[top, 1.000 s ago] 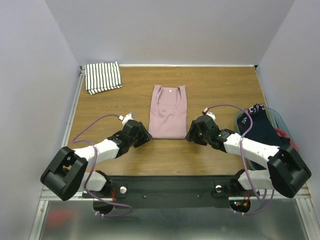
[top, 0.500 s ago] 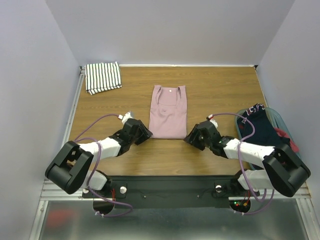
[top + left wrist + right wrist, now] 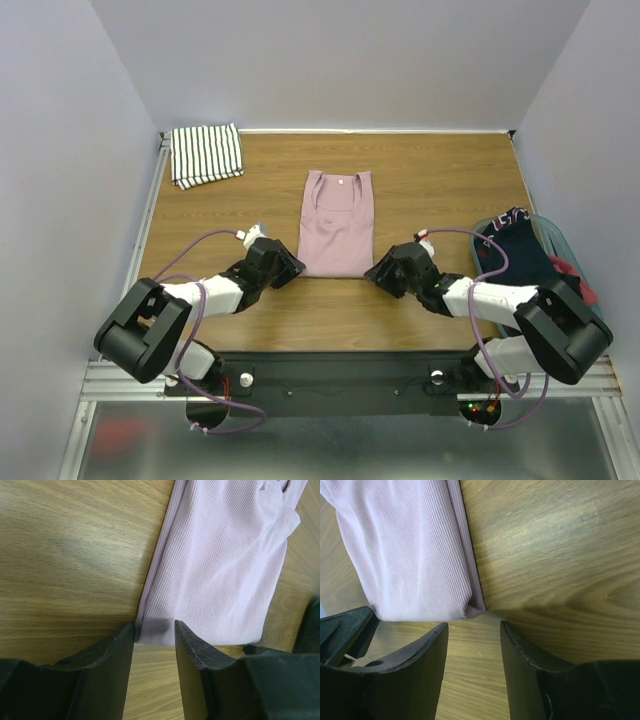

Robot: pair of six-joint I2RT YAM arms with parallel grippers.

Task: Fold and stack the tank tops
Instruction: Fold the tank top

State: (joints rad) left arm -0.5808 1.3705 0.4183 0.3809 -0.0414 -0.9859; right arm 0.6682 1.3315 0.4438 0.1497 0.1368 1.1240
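1. Left arm (image 3: pixel 215 292): stretched low and forward from its base, angled inward toward the centre line.
2. Left gripper (image 3: pixel 285 268): at the arm's far end, pointing forward and to the right, close to the surface.
3. Left jaws: parted. In the wrist view the two dark fingers (image 3: pixel 112 655) stand side by side with a narrow gap between them.
4. Right arm (image 3: pixel 490 298): low and extended, reaching forward and inward, roughly a mirror of the left arm.
5. Right gripper (image 3: pixel 380 272): pointing forward and to the left, level with the left gripper and well apart from it.
6. Right jaws: parted. The wrist view shows a clear gap between both fingers (image 3: pixel 420 660).
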